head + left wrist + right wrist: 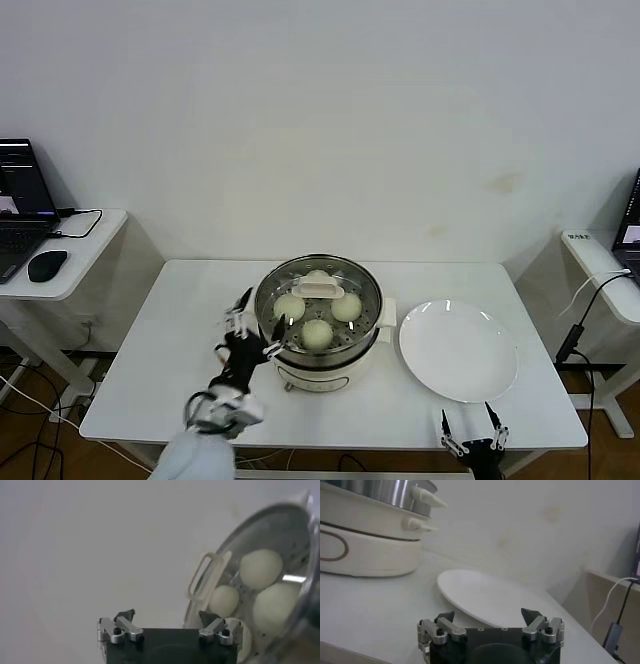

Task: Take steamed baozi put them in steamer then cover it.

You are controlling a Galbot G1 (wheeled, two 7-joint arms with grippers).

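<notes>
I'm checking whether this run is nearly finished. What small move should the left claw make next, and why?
Probably draw the left claw back from the shiny round steel steamer: the clear glass lid already sits on it over the four pale round buns, the round white plate is bare, and the claw is open, holding nothing.

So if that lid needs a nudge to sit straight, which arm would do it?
Probably the left. Its end effector is open right beside the steamer, by the cover over the baozi. The right end effector sits at the table's front edge, short of the plate.
</notes>
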